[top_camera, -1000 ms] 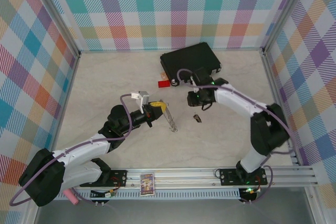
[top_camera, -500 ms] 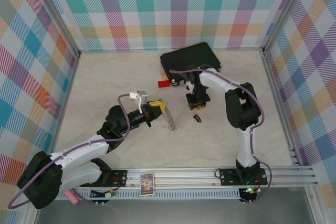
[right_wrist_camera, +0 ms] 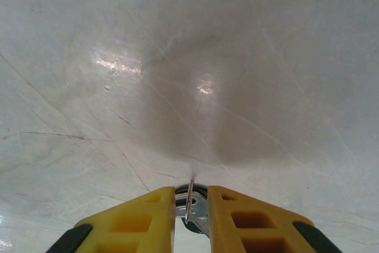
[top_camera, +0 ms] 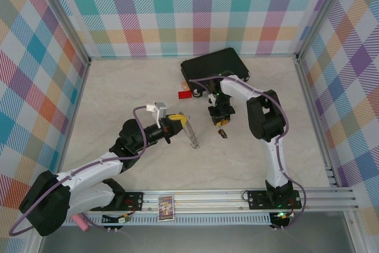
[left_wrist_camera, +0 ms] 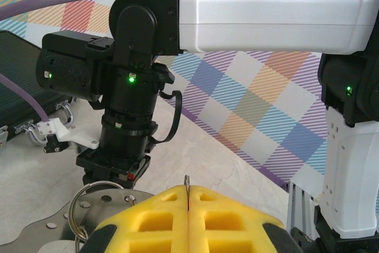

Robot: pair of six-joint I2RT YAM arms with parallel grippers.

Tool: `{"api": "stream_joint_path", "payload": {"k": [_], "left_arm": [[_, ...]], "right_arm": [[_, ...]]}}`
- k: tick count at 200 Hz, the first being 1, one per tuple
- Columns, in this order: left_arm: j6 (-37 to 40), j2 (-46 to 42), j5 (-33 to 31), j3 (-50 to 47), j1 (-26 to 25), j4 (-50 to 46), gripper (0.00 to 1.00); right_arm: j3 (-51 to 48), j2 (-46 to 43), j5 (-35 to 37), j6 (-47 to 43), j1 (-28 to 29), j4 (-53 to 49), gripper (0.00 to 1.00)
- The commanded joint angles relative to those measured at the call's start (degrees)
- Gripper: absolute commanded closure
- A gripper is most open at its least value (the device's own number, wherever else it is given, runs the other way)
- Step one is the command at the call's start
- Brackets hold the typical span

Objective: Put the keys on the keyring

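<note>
- Nearest, low and left of the middle in the top view: left gripper, clamped on the keyring.
- In the left wrist view, low middle: yellow pads pressed flat together, with a thin metal edge poking up between them.
- Just right of that claw in the top view: keyring up on its edge, low end close to the table.
- Looks thin, stiff and light. Likely to swing if pinched at one small spot, so best squeezed hard on the rim, away from the opening.
- A little more to the right, near the middle: brown-headed key, flat on the table, free.
- Looks tiny, hard, smooth and light. Easy to push away and hard to lift. Best pinched on the thin sides, with the hole in the head left open.
- Just above it in the frame: right gripper, pointing down.
- In the right wrist view, low middle: yellow pads close on both sides of the silver key. Not a pinch yet.
- Slippery metal, so needs a firm squeeze, with the looped head left free for the ring.
- Farther, up and left of the middle: small red tag. Not part of the job.
- Farthest, by the back wall: black case.
</note>
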Motion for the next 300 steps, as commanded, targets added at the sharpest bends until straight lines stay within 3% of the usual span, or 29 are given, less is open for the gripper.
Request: {"api": "stream_joint_path", "payload": {"k": [1, 98, 126, 164, 245, 300], "left_arm": [[-0.9, -1.4, 0.7, -0.4, -0.7, 4.5, 1.00], [-1.0, -2.0, 0.9, -0.3, -0.9, 4.5, 1.00], [-1.1, -1.9, 1.1, -0.3, -1.0, 4.4, 1.00], [-1.0, -1.6, 1.1, -0.2, -1.1, 4.4, 1.00], [-0.6, -0.2, 0.7, -0.1, -1.2, 4.6, 1.00], [-0.6, 0.7, 0.6, -0.2, -1.2, 4.9, 1.00]], "right_arm": [[1.4, 1.5, -1.8, -0.7, -0.2, -3.0, 0.79], [0.8, 2.2, -2.2, -0.9, -0.2, -2.9, 0.87], [0.5, 2.0, -1.8, -0.7, -0.2, -2.6, 1.00], [-2.5, -3.0, 0.0, 0.0, -0.1, 0.7, 1.00], [-21.3, -19.8, -0.4, 4.3, 0.1, 21.8, 1.00], [-33.2, -25.3, 2.4, 7.4, 0.8, 37.7, 1.00]]}}
